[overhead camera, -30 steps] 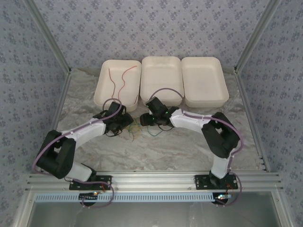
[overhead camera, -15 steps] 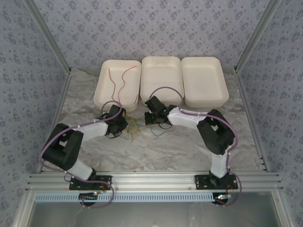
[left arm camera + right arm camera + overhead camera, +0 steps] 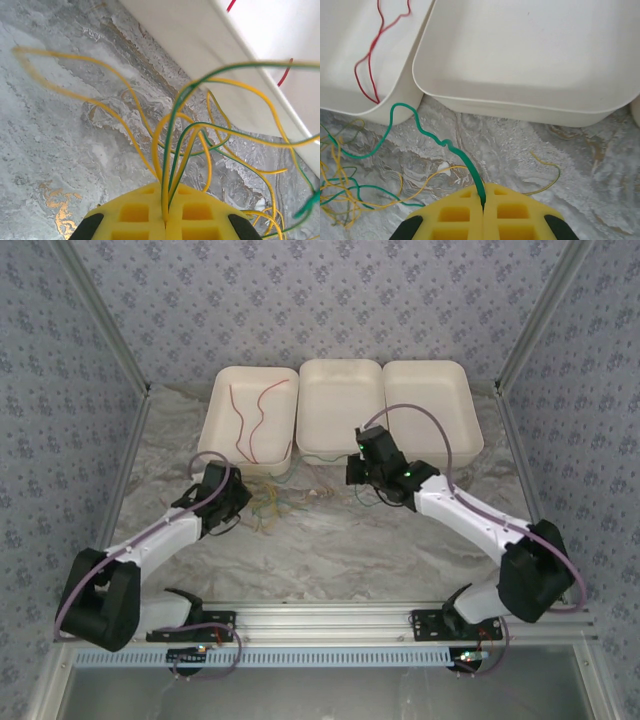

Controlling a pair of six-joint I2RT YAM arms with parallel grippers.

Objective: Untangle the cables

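— Where are the cables [image 3: 275, 502]?
— Tangled on the tabletop [image 3: 400, 540], just near of the left tray [image 3: 275, 430].
— And the end effectors?
— Left end effector [image 3: 165, 220] pinches yellow and green strands; right end effector [image 3: 483, 205] pinches 1 green cable [image 3: 443, 142].

Observed right gripper [image 3: 483, 199] closed on green cable [image 3: 447, 143]; noted red cable [image 3: 356, 67] inside left tray [image 3: 340, 30], yellow-green tangle [image 3: 340, 200] on marble tabletop [image 3: 590, 165].

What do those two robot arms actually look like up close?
Both the left arm and right arm have white tubular links joined by chunky black joints, with a purple cord running along each. Their fingers are yellow, moulded with square pockets.
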